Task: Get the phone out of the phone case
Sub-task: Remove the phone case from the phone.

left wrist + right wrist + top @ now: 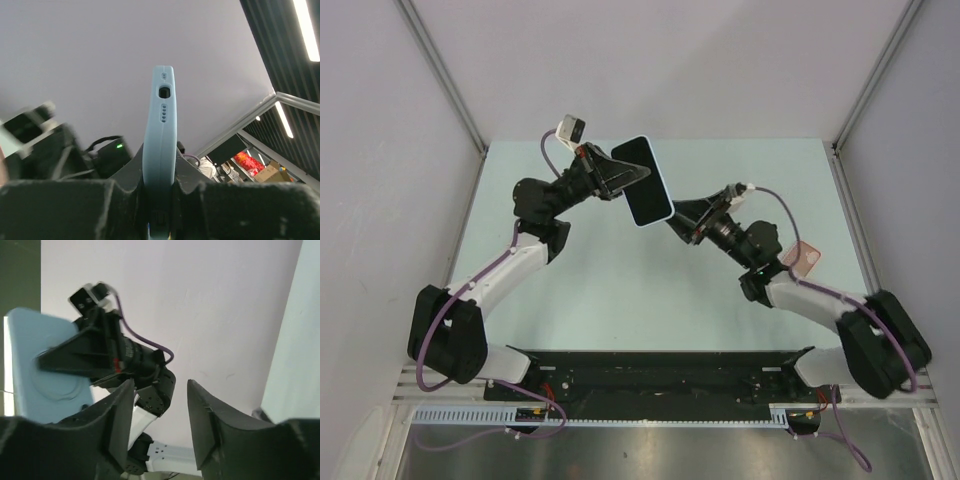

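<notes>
The phone [645, 180], black screen up, sits in a pale blue case [160, 125] and is held in the air above the far middle of the table. My left gripper [632, 176] is shut on the cased phone from the left. In the left wrist view the case stands edge-on between the fingers [195, 185], port end up. My right gripper [678, 220] is open, just at the phone's lower right corner; I cannot tell if it touches. In the right wrist view the case back [45, 375] shows at left, outside the open fingers [117, 415].
A small pinkish object [804, 259] lies on the pale green table [620, 300] beside the right arm. White walls close in the back and both sides. The black base rail [660, 370] runs along the near edge.
</notes>
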Robot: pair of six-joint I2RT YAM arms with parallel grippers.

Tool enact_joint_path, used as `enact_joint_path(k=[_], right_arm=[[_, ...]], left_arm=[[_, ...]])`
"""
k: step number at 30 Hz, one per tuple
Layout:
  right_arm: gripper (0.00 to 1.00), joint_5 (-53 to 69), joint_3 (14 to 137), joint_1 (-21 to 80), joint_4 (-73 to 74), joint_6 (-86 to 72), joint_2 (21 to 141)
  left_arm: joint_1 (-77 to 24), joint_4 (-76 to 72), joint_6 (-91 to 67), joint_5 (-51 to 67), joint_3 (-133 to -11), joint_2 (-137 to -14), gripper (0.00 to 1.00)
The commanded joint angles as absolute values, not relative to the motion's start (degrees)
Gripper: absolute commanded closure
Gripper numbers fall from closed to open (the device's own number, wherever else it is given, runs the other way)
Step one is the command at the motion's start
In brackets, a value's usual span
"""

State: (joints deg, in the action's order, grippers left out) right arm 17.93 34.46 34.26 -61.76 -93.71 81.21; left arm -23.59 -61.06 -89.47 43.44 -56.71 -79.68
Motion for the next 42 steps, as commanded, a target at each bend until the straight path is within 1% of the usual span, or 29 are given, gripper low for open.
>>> enact_joint_path(k=[1,2,3,5,7,9,12,16,17,19,20,21,22,24,25,27,29,30,32,33,35,36,37,38,39,40,42], right_arm=[[0.44,13.73,34.45,32.78,-41.63,-76.93,67.18],[0.31,11.45,34.54,33.22,-38.96,-74.64,60.62],[0.26,6.47,34.80,33.74,-36.33,-69.66,57.60],[0.16,3.53,35.77,35.15,-31.13,-65.59,51.37],[0.13,6.05,37.78,34.63,-30.58,-62.06,50.54],[0.12,12.00,39.80,34.19,-30.59,-60.39,52.64],[0.09,17.38,44.11,34.89,-28.92,-57.84,56.49],[0.08,20.39,45.35,35.59,-30.85,-58.27,59.85],[0.11,20.65,45.35,35.60,-31.20,-58.62,60.20],[0.21,21.44,45.35,35.60,-32.86,-58.80,60.99],[0.35,21.79,45.35,35.42,-33.22,-59.32,61.17],[0.43,22.23,45.35,35.42,-34.35,-59.33,61.35],[0.58,23.02,45.35,35.25,-35.24,-59.59,61.70],[0.74,24.61,45.35,34.63,-37.25,-61.08,62.05],[0.89,24.87,45.35,34.72,-37.79,-61.43,62.31],[1.00,25.14,45.09,34.45,-39.89,-63.71,62.49],[1.00,25.83,44.30,34.54,-43.83,-66.69,63.62],[1.00,26.27,43.34,34.54,-50.21,-70.19,64.42],[1.00,27.24,42.72,34.54,-57.01,-74.51,67.30],[0.98,27.33,42.54,34.54,-62.87,-76.36,68.28],[0.87,27.77,42.19,34.54,-67.91,-80.93,70.39],[0.81,28.12,42.10,34.63,-73.51,-82.17,72.23],[0.78,28.30,42.10,34.63,-76.17,-84.09,73.46],[0.78,28.30,42.01,34.72,-78.55,-85.50,74.35],[0.80,28.13,41.92,34.72,-82.40,-86.39,76.10],[0.88,27.95,41.84,34.72,-83.83,-88.05,76.81],[0.90,26.81,41.14,34.98,-86.74,-88.94,78.39]], left_arm=[[-23.03,-56.70,-86.49,42.45,-58.98,-76.82,1.00],[-22.85,-54.95,-85.79,42.36,-58.80,-76.64,1.00],[-22.85,-54.32,-85.52,42.28,-58.97,-76.64,1.00],[-22.94,-53.18,-84.99,42.19,-59.33,-76.64,1.00],[-22.94,-53.00,-85.08,41.84,-59.59,-76.90,1.00],[-22.94,-53.09,-85.25,41.84,-59.76,-77.43,1.00],[-22.85,-50.90,-83.85,41.57,-59.94,-77.08,1.00],[-22.94,-47.29,-81.65,41.04,-60.73,-76.20,1.00],[-22.94,-47.02,-81.48,41.13,-60.82,-76.11,1.00],[-22.85,-46.76,-81.30,41.05,-60.82,-76.03,1.00],[-22.85,-46.67,-81.30,41.13,-60.82,-76.11,1.00],[-22.76,-46.84,-81.39,41.22,-60.82,-76.20,1.00],[-22.76,-46.85,-81.30,41.13,-60.82,-76.29,1.00],[-22.76,-46.85,-81.21,41.13,-60.82,-76.46,1.00],[-22.68,-46.58,-80.95,41.22,-60.91,-76.55,1.00],[-22.59,-46.76,-80.95,41.04,-60.91,-76.64,1.00],[-22.59,-46.84,-80.95,41.05,-60.91,-76.73,1.00],[-22.50,-46.76,-80.95,41.04,-60.82,-76.82,1.00],[-22.33,-46.76,-80.95,41.13,-60.64,-76.73,1.00],[-22.24,-46.76,-80.95,41.31,-60.56,-76.90,1.00],[-21.63,-46.85,-80.95,41.66,-60.64,-76.82,1.00],[-21.36,-46.76,-80.95,41.66,-60.64,-76.82,1.00],[-21.01,-46.76,-80.95,41.83,-60.56,-76.73,1.00],[-20.92,-46.67,-80.95,41.92,-60.64,-76.64,1.00],[-20.74,-46.58,-80.95,41.92,-60.56,-76.55,1.00],[-20.57,-46.58,-80.95,41.92,-60.38,-76.47,1.00],[-20.48,-46.58,-80.95,42.01,-60.21,-76.29,1.00]])
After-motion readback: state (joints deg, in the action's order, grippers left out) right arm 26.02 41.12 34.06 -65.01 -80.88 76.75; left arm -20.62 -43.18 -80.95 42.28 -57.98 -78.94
